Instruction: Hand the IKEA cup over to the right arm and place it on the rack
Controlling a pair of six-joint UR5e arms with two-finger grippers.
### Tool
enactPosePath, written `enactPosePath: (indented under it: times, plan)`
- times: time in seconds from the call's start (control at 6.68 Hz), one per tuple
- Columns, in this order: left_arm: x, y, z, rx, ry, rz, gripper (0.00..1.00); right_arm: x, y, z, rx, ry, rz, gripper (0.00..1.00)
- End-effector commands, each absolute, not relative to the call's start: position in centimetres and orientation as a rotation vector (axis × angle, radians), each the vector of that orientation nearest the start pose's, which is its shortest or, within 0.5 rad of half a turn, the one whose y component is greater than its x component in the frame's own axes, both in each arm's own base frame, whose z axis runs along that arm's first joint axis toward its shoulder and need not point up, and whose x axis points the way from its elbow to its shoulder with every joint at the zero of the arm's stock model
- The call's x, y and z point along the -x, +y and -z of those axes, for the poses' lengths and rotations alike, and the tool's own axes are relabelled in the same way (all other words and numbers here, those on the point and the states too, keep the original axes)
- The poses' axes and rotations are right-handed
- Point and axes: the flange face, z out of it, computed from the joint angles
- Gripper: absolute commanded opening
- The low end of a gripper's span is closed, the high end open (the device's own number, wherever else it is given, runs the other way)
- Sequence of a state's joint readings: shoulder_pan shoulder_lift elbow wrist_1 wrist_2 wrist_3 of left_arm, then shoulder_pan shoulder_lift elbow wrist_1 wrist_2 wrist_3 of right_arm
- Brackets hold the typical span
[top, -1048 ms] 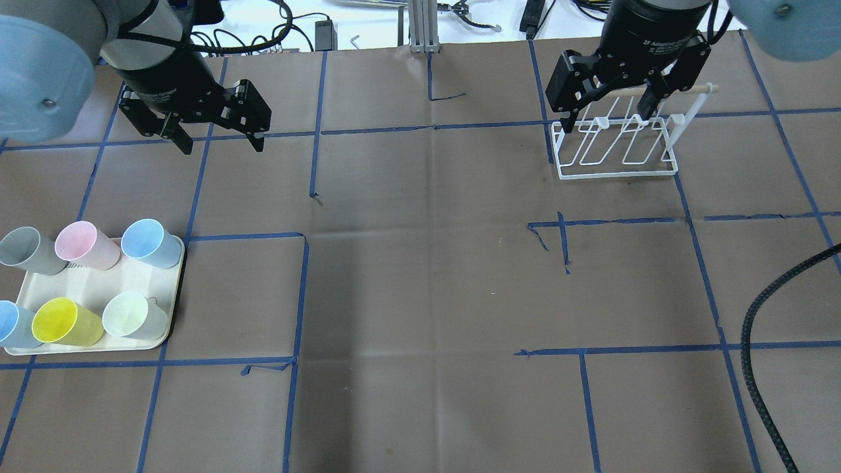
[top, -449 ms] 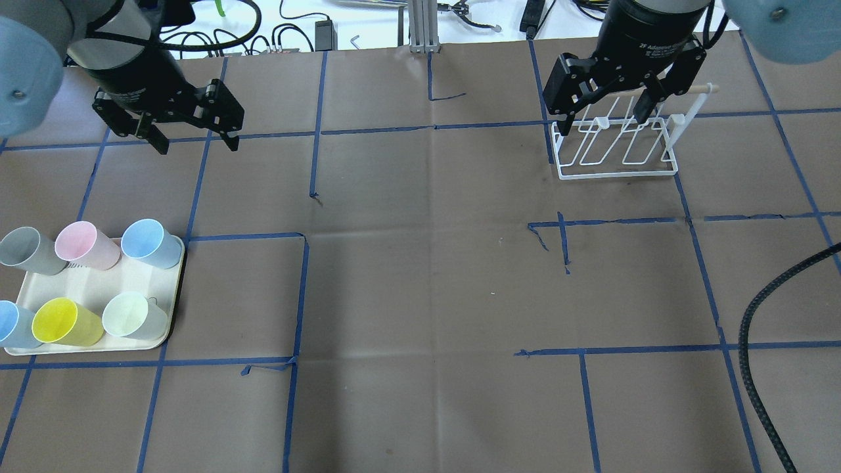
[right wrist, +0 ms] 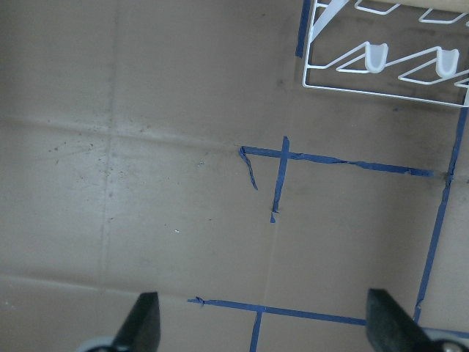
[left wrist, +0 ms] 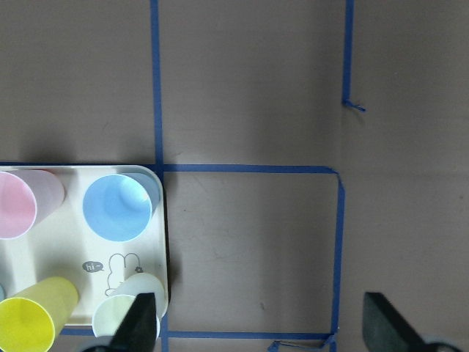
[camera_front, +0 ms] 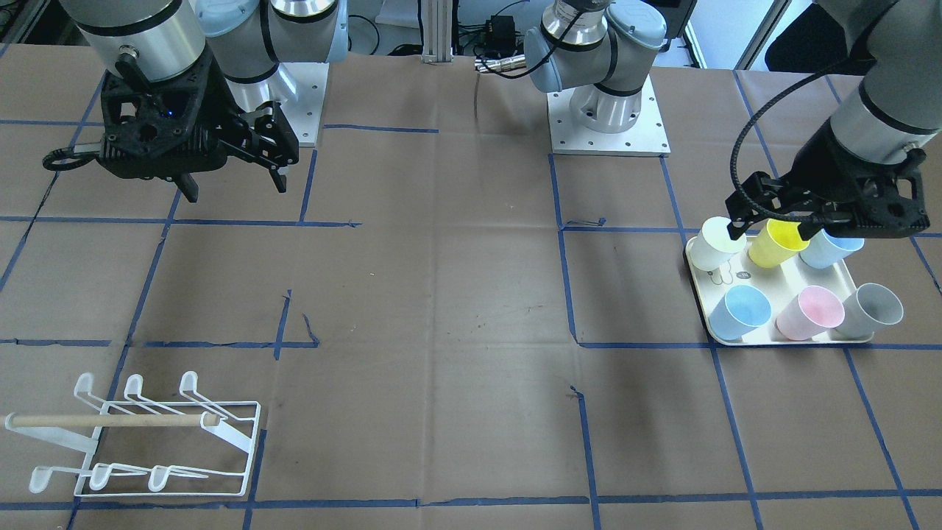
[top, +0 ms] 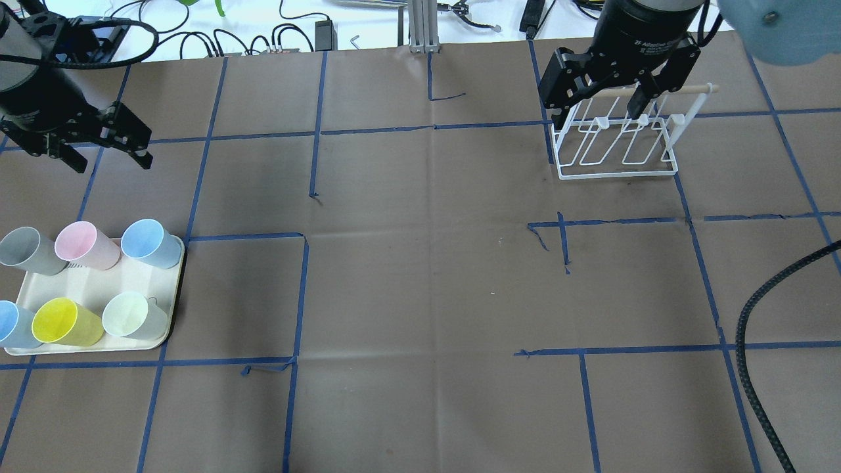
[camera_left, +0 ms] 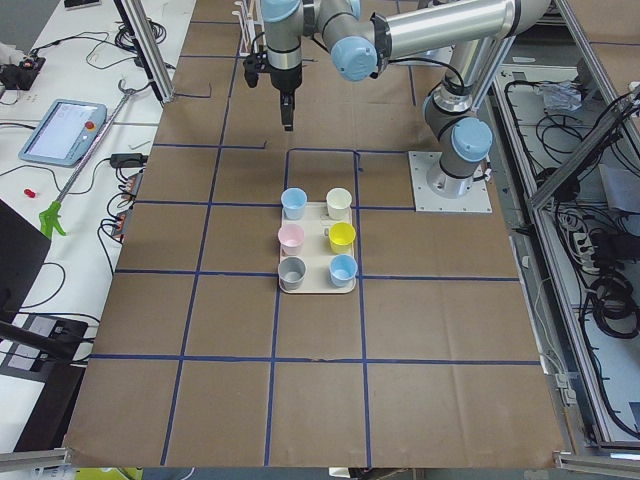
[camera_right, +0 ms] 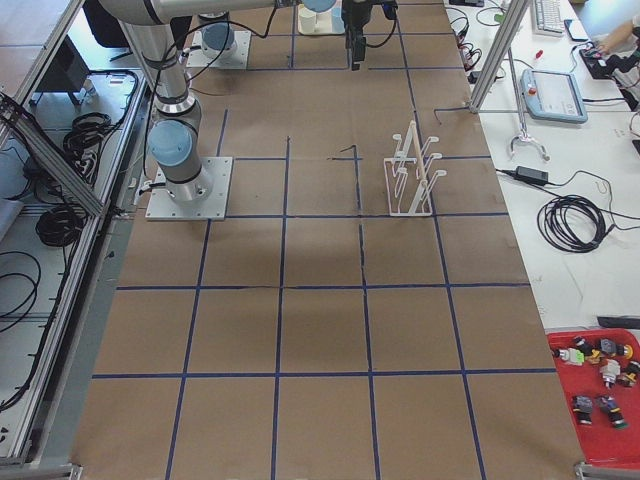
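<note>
Several IKEA cups stand on a cream tray (top: 98,284): grey (top: 23,249), pink (top: 82,244), blue (top: 150,242), another blue (top: 10,323), yellow (top: 62,322) and pale green (top: 131,315). My left gripper (top: 112,164) hangs open and empty, high above the table by the tray. In the left wrist view the left gripper (left wrist: 264,323) looks down on the tray's corner (left wrist: 73,257), with one finger (left wrist: 143,323) over the pale cup (left wrist: 117,314). My right gripper (top: 594,117) is open and empty, above the white wire rack (top: 617,164).
The rack (camera_front: 147,442) has a wooden dowel bar (camera_front: 110,420) and holds no cup. Blue tape lines grid the brown table cover (top: 420,276). A black braided cable (top: 755,341) curves in at the right edge. The arm bases (camera_front: 607,125) sit at the robot side.
The left gripper has swung left across the overhead view, towards the tray side. The right gripper has barely moved over the rack. Both stay open.
</note>
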State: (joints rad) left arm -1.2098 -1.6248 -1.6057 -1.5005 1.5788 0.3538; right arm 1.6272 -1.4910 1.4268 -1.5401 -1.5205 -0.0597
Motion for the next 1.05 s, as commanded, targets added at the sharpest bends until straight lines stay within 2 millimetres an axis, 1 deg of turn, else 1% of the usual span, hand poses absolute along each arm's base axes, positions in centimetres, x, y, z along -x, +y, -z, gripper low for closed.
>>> enactPosePath:
  times: [0.0,0.15,0.3,0.45,0.6,0.75,0.9]
  plan:
    - [-9.3,-52.2,-42.3,-0.014,3.138,-0.029,1.00,-17.3,-56.1,-50.2,0.020,3.037,0.288,1.00]
    - [-9.6,-52.6,-39.5,-0.021,3.130,-0.001,1.00,-17.8,-57.6,-50.3,-0.057,2.995,0.411,1.00]
    - [-10.0,-52.7,-36.1,-0.055,3.129,0.007,0.99,-18.6,-58.2,-50.6,-0.176,2.881,0.446,1.00]
    - [-10.1,-52.1,-33.3,-0.079,3.128,0.006,1.00,-19.0,-59.0,-50.3,-0.286,2.820,0.471,1.00]
    - [-9.8,-51.4,-30.8,-0.075,3.145,-0.026,0.99,-19.4,-59.6,-50.2,-0.431,2.762,0.509,1.00]
    - [-9.9,-51.3,-28.4,-0.075,3.144,-0.032,1.00,-19.5,-58.7,-49.2,-0.512,2.742,0.469,1.00]
    - [-10.2,-52.0,-26.3,-0.075,3.151,-0.054,0.99,-20.0,-58.3,-47.2,-0.536,2.668,0.493,1.00]
